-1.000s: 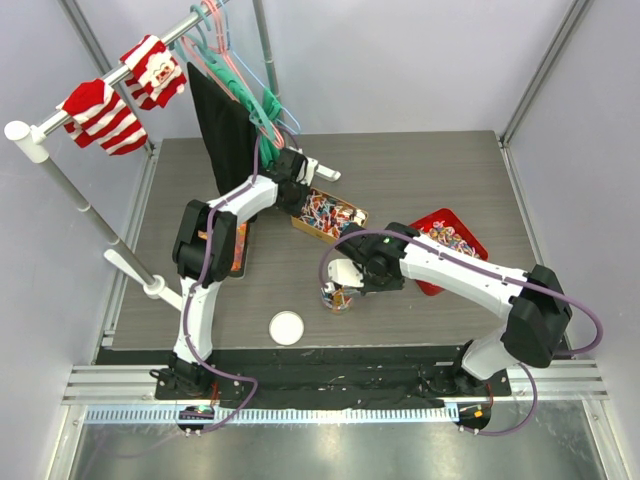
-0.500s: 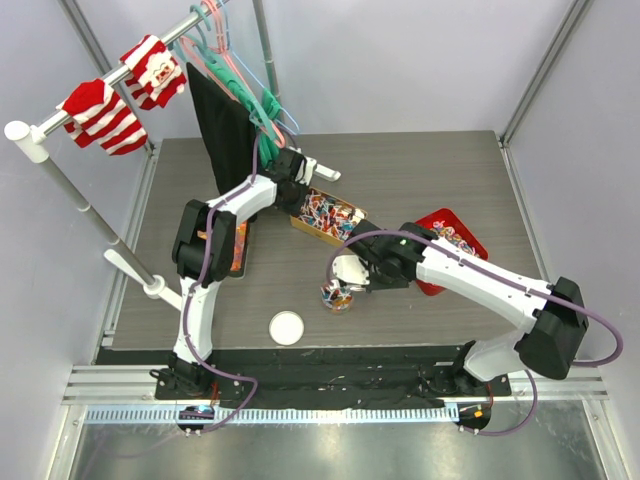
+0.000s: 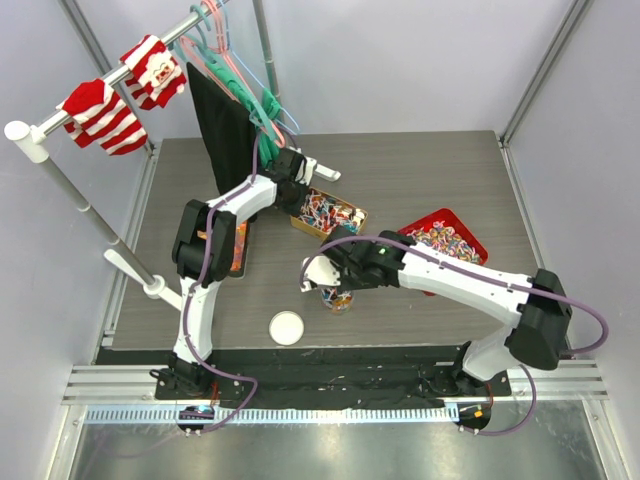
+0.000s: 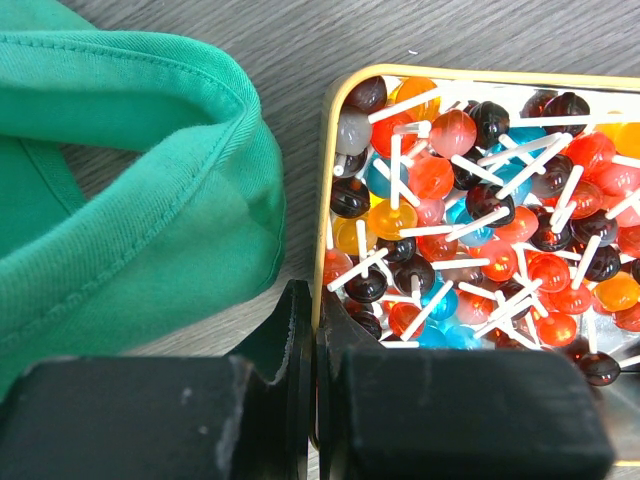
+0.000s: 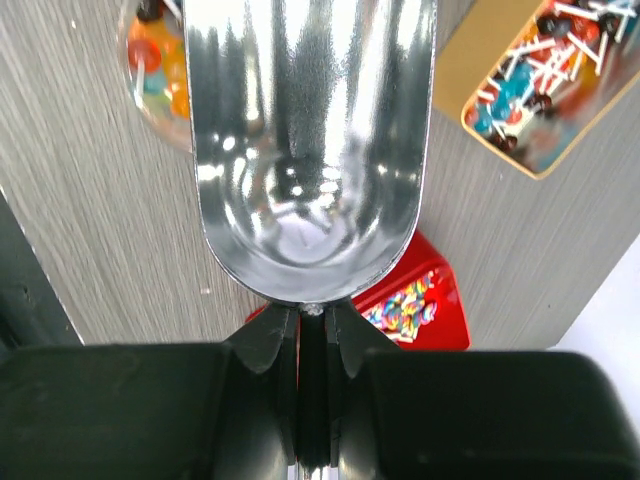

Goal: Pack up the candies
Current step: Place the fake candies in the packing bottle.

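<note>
Striped-wrapper candies [image 3: 440, 238] lie in a red tray [image 3: 468, 250], also in the right wrist view [image 5: 405, 300]. A small clear jar [image 3: 337, 298] holds multicoloured lollipops [image 5: 160, 60]. My right gripper [image 3: 338, 270] [image 5: 312, 325] is shut on the handle of the silver scoop [image 3: 316, 275] [image 5: 310, 130], whose bowl looks empty and hangs just beside the jar. My left gripper [image 3: 300, 195] [image 4: 320, 335] is shut on the rim of a gold tin [image 3: 352, 208] [image 4: 325, 200] full of lollipops [image 4: 480, 230].
A white lid [image 3: 286, 327] lies near the front edge. A green garment [image 4: 120, 190] hangs beside the tin. A clothes rack [image 3: 60, 180] with hangers, striped socks and a black cloth [image 3: 222, 125] stands at the back left.
My right arm has swung left with the scoop, from beside the jar's right to its upper left, uncovering more of the red tray. The left arm has not moved.
</note>
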Robot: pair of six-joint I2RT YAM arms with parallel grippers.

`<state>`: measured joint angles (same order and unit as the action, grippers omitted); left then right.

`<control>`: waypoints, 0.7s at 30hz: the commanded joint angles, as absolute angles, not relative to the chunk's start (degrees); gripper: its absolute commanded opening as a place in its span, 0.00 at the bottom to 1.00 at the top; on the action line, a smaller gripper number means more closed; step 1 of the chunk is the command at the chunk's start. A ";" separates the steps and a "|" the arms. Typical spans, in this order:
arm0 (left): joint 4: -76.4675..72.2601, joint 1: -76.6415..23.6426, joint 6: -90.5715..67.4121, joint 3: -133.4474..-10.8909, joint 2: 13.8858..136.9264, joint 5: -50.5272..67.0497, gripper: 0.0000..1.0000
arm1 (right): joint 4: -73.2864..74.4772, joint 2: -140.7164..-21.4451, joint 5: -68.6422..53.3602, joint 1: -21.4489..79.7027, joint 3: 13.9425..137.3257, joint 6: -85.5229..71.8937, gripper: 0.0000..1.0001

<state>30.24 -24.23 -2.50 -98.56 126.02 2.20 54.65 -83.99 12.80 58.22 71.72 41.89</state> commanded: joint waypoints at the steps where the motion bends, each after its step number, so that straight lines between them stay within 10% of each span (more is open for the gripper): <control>1: 27.16 -23.73 -3.25 -99.58 123.14 4.13 0.00 | 51.51 -86.57 14.32 59.59 73.57 40.87 0.01; 21: 27.16 -23.73 -3.25 -99.49 123.58 4.13 0.00 | 55.72 -81.83 13.18 59.41 63.29 41.48 0.01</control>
<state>30.09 -24.23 -2.50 -98.56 126.02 2.46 53.08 -85.06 13.96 59.24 65.04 41.67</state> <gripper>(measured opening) 0.033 0.156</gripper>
